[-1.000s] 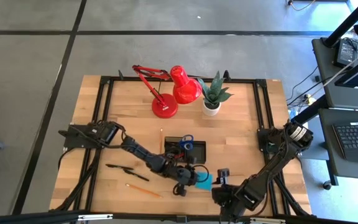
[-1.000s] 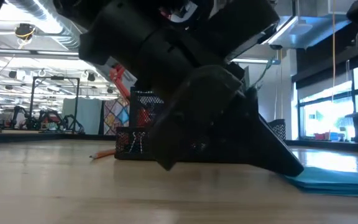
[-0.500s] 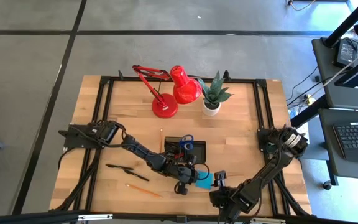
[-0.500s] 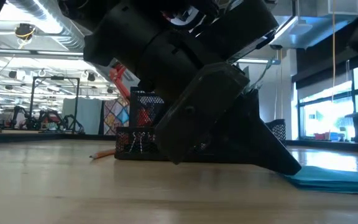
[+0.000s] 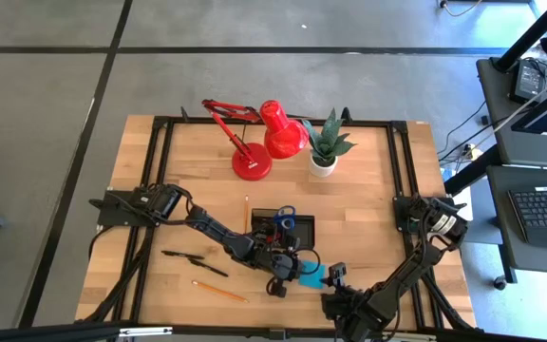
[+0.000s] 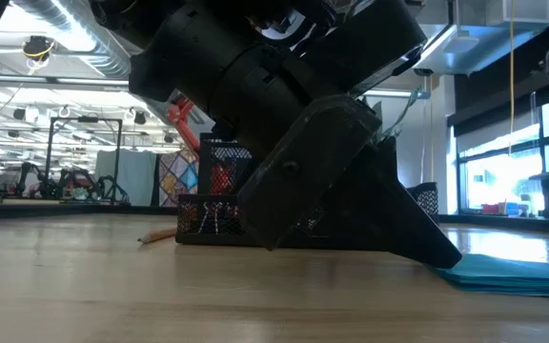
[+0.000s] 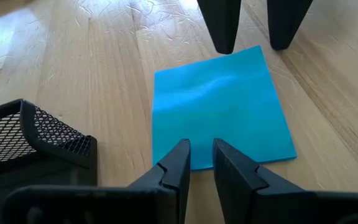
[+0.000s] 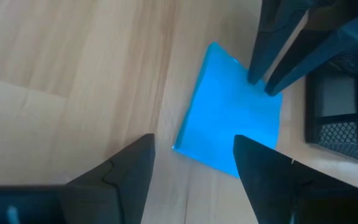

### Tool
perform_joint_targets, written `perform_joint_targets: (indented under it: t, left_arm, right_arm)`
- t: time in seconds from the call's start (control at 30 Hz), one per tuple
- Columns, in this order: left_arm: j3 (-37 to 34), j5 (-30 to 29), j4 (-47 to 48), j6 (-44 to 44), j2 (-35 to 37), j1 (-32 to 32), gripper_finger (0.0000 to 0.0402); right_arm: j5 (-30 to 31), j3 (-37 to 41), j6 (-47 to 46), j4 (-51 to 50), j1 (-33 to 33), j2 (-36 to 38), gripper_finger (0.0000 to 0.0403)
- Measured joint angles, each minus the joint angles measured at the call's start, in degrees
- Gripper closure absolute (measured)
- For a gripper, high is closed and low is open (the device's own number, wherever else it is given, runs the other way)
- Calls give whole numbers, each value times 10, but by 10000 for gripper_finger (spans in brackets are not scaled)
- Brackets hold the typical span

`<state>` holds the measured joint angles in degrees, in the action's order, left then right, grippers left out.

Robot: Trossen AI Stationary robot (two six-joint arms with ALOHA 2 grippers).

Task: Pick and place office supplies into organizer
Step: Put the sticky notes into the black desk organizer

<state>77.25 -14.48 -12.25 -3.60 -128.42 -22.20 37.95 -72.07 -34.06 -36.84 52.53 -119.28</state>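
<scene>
Currently the left gripper (image 7: 201, 152) is low over the table (image 5: 368, 204), its fingers nearly pressed together with a thin gap, tips at the edge of the blue pad (image 7: 219, 106); whether they actually pinch the pad edge, cannot tell. Pad lies flat on the wood just beside the black mesh organizer (image 7: 33, 146), at the near side of the table between both arms. Right gripper (image 8: 194, 152) sits on the opposite side of the pad, fingers spread wide, holding nothing, tips near the pad's other edge. In the high view the left gripper (image 5: 288, 271) is just in front of the organizer (image 5: 283, 228), with the pad (image 5: 311, 275) showing beside it and the right gripper (image 5: 338, 277) next to that. Blue-handled scissors (image 5: 286, 214) stand in the organizer. Two black pens (image 5: 193, 261) and an orange pencil (image 5: 219, 291) lie on the table's left part, well apart from the organizer; another pencil (image 5: 247, 213) lies just left of it. Red lamp (image 5: 264, 138) and plant (image 5: 326, 144) stand at the far side. Low view is mostly filled by the dark left arm, pad (image 6: 508, 272) at right.
</scene>
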Motion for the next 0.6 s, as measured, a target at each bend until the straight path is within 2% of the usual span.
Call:
perform_joint_targets:
  t: [0.6]
  left_arm:
    - [0, 7, 1, 0, 0, 2, 339]
  right_arm:
    - [60, -3, 1, -64, -1, -7, 178]
